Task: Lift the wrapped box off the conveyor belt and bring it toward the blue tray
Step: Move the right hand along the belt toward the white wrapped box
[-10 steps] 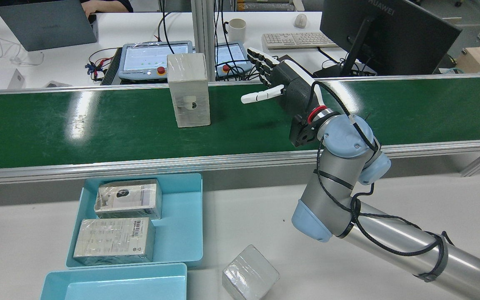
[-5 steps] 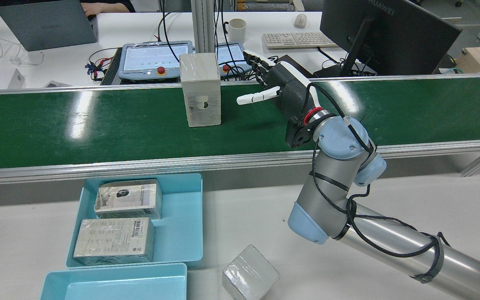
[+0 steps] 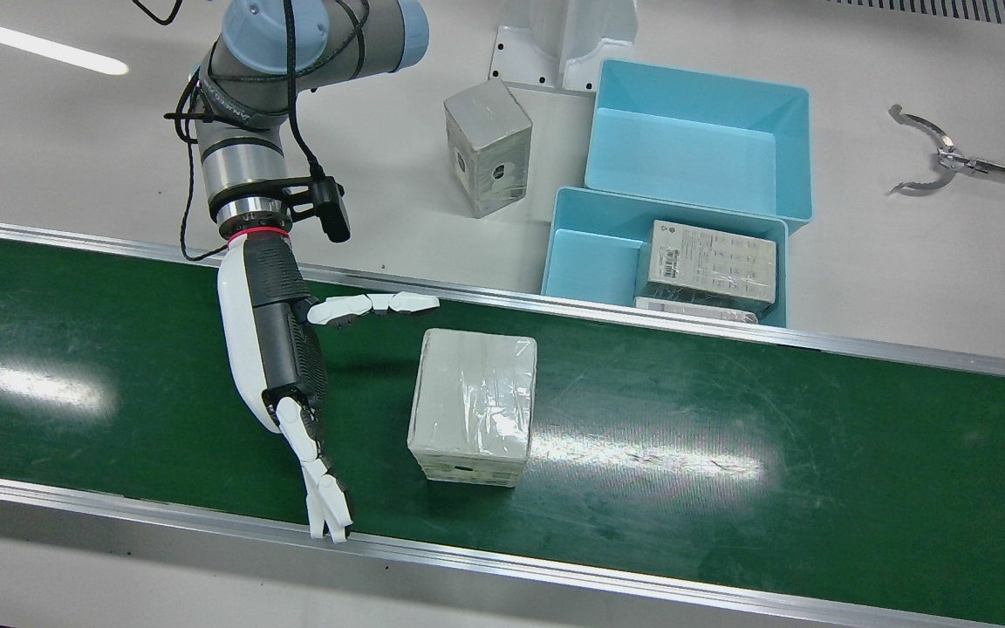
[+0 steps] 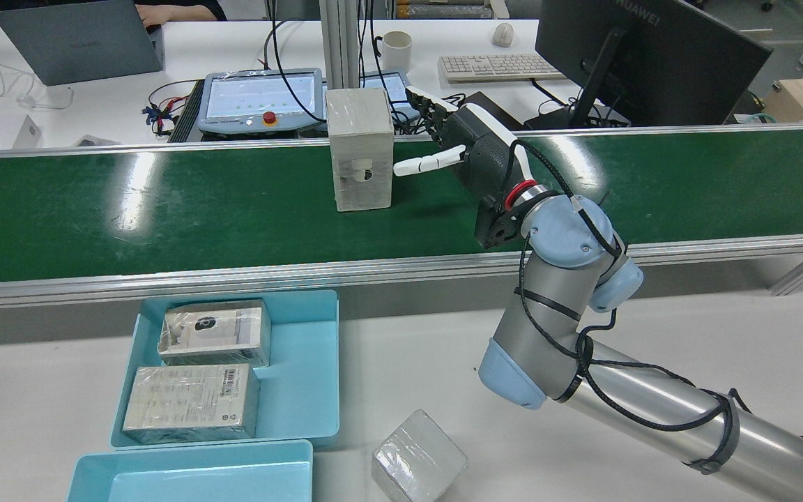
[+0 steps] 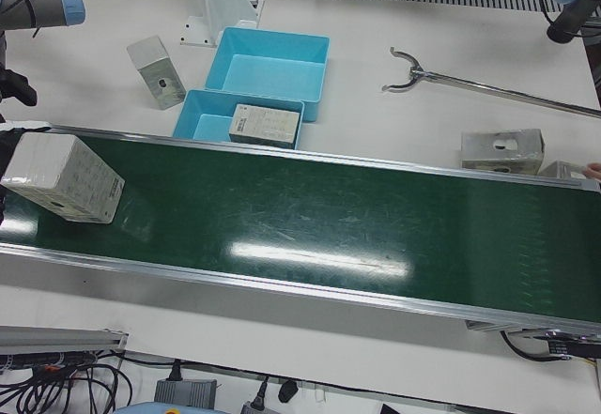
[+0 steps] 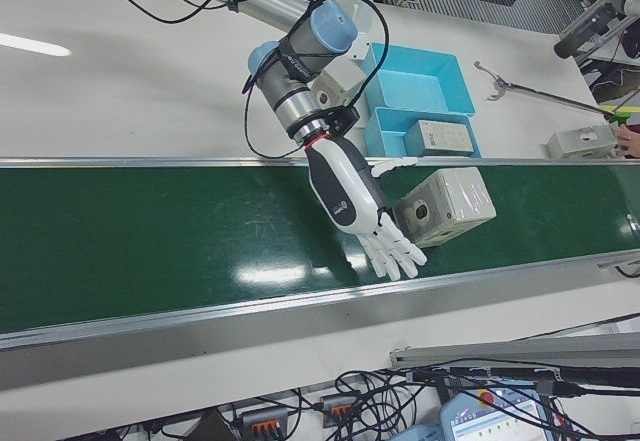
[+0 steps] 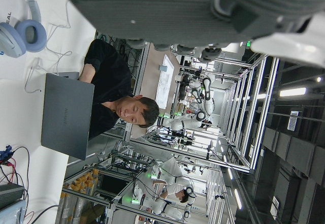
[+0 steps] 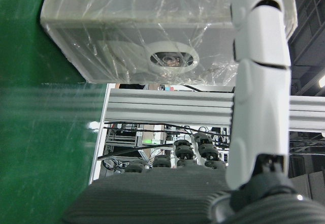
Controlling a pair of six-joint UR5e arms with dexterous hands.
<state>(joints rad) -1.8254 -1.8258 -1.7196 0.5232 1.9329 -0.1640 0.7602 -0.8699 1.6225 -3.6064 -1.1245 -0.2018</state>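
The wrapped box (image 3: 472, 406) (image 4: 362, 150) (image 5: 61, 177) (image 6: 447, 204) stands upright on the green conveyor belt (image 3: 729, 419). My right hand (image 3: 280, 353) (image 4: 475, 143) (image 6: 350, 193) hovers over the belt right beside it, open, palm facing the box. Its thumb (image 3: 372, 305) (image 8: 259, 82) reaches along the box's robot side and its fingers (image 3: 328, 501) stretch toward the belt's far rail; a gap shows between palm and box. The blue tray (image 3: 590, 253) (image 4: 304, 376) lies off the belt with two wrapped boxes inside. My left hand (image 7: 167, 10) shows only in its own view, holding nothing.
A second blue tray (image 3: 699, 148) sits beside the first. A loose wrapped box (image 3: 487, 146) (image 4: 419, 464) stands on the white table near them. A metal reacher tool (image 3: 947, 161) lies at the table's side. More boxes (image 5: 502, 151) rest by the belt's end. A person (image 7: 111, 102) sits at the desk beyond.
The box has travelled along the belt toward my right hand, closing the gap to the thumb. The right hand and arm have shifted slightly toward the box.
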